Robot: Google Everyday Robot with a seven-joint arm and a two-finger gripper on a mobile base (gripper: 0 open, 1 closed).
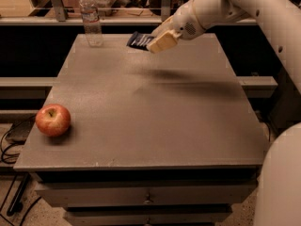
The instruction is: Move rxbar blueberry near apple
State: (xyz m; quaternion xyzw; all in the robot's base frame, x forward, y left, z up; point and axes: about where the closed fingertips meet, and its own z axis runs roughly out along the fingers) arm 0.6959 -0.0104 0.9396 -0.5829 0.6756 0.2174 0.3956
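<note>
The red apple (53, 120) with yellowish patches sits near the table's front left edge. My gripper (153, 42) is in the air over the far middle of the table, at the end of the white arm coming in from the upper right. It is shut on the rxbar blueberry (138, 40), a dark navy bar that sticks out to the left of the tan fingers (162, 41). The bar is held above the tabletop, far from the apple.
A clear plastic water bottle (91, 18) stands upright at the far left of the grey table (155, 126). Drawers run under the table's front edge. My white base (280, 182) fills the lower right corner. Cables lie on the floor at the left.
</note>
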